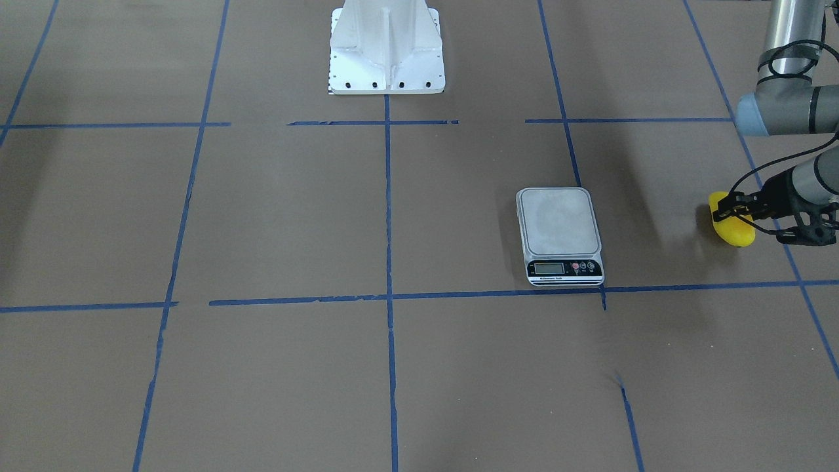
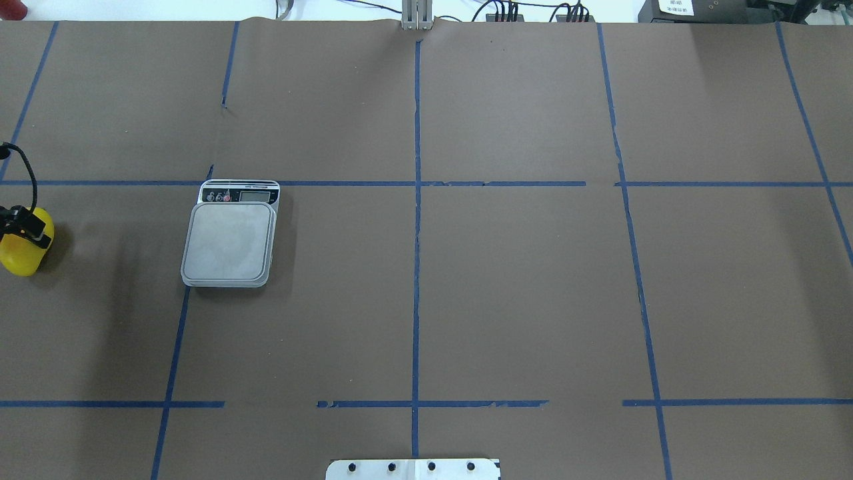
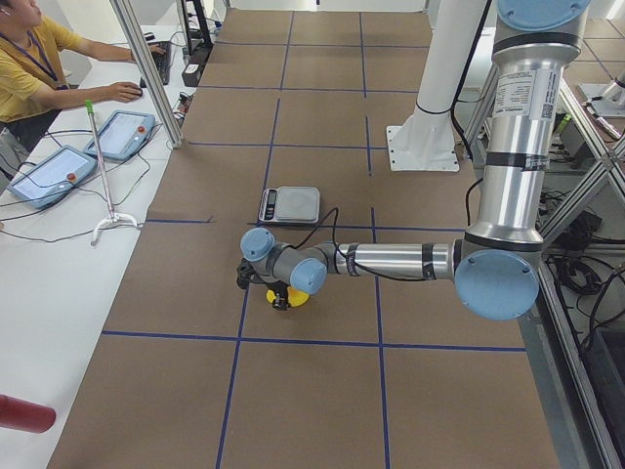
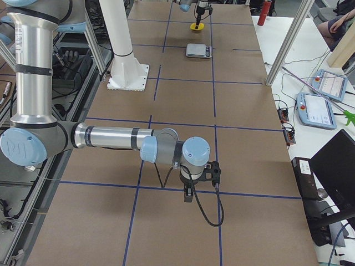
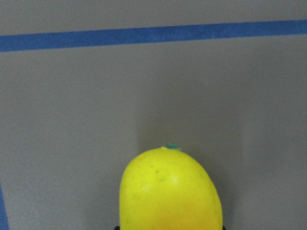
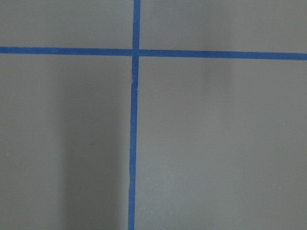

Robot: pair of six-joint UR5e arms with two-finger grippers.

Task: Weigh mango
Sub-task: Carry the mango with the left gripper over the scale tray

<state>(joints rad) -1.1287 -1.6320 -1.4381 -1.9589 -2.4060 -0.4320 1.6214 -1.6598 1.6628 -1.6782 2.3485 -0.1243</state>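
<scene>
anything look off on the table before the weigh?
Nothing serious. The scale looks slightly skewed to the blue tape grid, which has gaps. The mango looks intact, with the left gripper straddling it.

Two blue tape lines [image 6: 134, 51] cross on brown table [image 6: 216, 143].

Robotics lab: tape-gridded table [image 3: 312, 117], teach pendants [image 3: 122, 132]

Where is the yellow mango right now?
In the overhead view the mango is at the far left edge, gripped by the left end effector, left of the scale with a gap between them.
</scene>
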